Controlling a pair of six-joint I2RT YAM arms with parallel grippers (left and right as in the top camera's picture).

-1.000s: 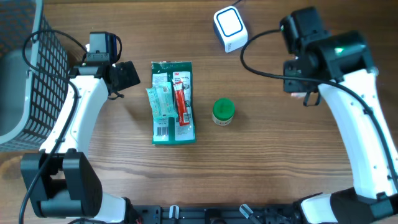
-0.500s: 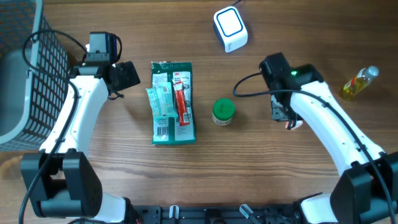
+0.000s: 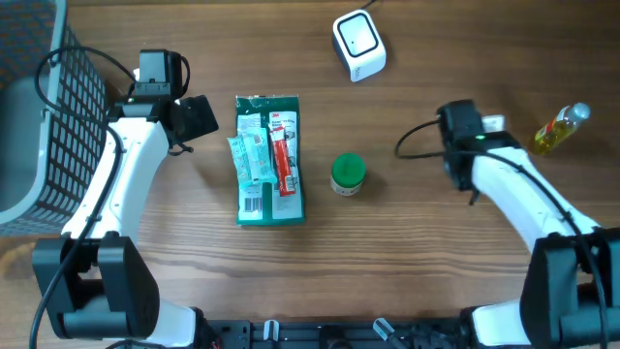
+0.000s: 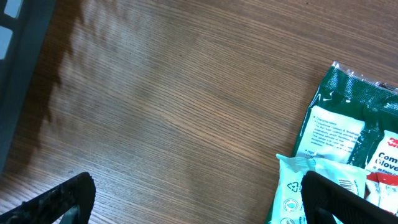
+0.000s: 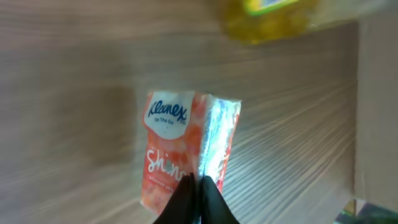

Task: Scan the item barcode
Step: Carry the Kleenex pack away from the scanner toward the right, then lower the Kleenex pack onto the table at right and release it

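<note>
The right claw (image 5: 198,186) is clenched on the edge of a soft, orange-and-white, plastic-wrapped tissue pack (image 5: 180,146), seemingly lifted over the grained wooden table (image 3: 417,252) near a small yellow bottle (image 3: 560,129) (blurred in the wrist view). Pickup looks done. Showing the barcode to the white, blue-faced cube scanner (image 3: 358,44), well apart at the far edge, remains. No barcode shows on the glossy wrapper. The left claw (image 4: 196,186) hangs released beside a crinkly green packet (image 3: 269,160).

The left hand (image 4: 199,210) holds its dark fingertips (image 4: 65,198) spread wide above the wooden bench (image 4: 174,106). A green packet (image 4: 354,99) lies at the right edge, with a pale pouch (image 4: 311,183) on top of it.
</note>
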